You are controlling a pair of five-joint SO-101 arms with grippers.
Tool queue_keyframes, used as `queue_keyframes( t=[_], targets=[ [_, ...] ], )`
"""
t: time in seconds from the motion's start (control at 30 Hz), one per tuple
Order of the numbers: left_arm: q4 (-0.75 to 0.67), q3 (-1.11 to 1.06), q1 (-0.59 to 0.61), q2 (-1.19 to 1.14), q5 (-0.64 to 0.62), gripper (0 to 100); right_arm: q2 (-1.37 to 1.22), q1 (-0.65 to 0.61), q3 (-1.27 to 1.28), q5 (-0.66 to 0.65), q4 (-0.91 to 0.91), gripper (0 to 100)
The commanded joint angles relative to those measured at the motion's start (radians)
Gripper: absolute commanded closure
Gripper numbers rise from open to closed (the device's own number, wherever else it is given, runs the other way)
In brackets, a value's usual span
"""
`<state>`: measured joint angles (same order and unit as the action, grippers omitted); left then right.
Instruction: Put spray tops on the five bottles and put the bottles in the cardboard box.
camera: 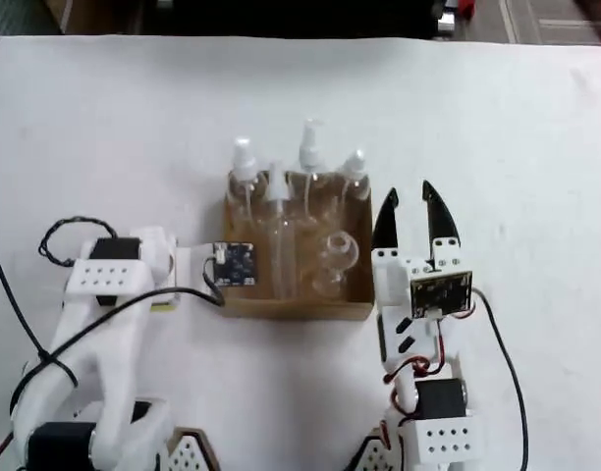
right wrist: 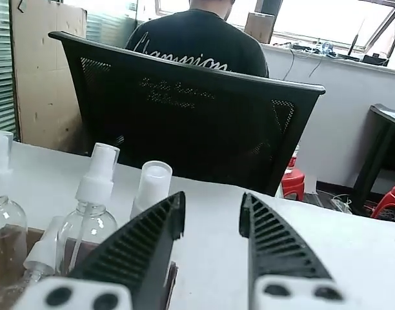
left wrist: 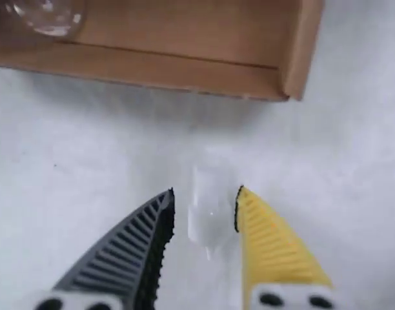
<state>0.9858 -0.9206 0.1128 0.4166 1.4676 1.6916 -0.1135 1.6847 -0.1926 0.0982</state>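
Note:
The cardboard box (camera: 364, 294) sits mid-table. Three clear bottles with white spray tops (camera: 310, 162) stand along its far wall. A fourth capped bottle (camera: 278, 235) lies in the middle, and a bottle without a top (camera: 335, 257) rests beside it. My left gripper (left wrist: 205, 210) points down at the table just outside the box's left wall (left wrist: 184, 71). It is open, and its fingers straddle a small translucent spray top (left wrist: 210, 216), with a slim gap on the black finger's side. My right gripper (camera: 410, 211) hovers open and empty to the right of the box (right wrist: 7, 258).
White tabletop surrounds the box, with free room behind it and to the far right. The left arm's body (camera: 109, 294) and cable (camera: 60, 240) occupy the near left. Beyond the table's far edge stands a black office chair (right wrist: 204, 123).

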Motion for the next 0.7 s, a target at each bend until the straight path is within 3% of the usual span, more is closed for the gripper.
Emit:
queue_keyframes(
  t=[0.0, 0.43, 0.6, 0.67],
  targets=[
    [-0.080, 0.023, 0.024, -0.054, 0.006, 85, -0.013, -0.008, 0.011, -0.012, -0.001, 87.5],
    [-0.095, 0.054, 0.045, -0.213, 0.015, 86, -0.013, -0.008, 0.011, -0.012, 0.001, 87.5],
    [-0.094, 0.046, 0.038, -0.214, 0.080, 97, -0.013, -0.008, 0.011, -0.012, 0.001, 87.5],
    [-0.091, 0.048, 0.038, -0.206, 0.075, 97, -0.013, -0.007, 0.011, -0.012, 0.001, 87.5]
  ],
)
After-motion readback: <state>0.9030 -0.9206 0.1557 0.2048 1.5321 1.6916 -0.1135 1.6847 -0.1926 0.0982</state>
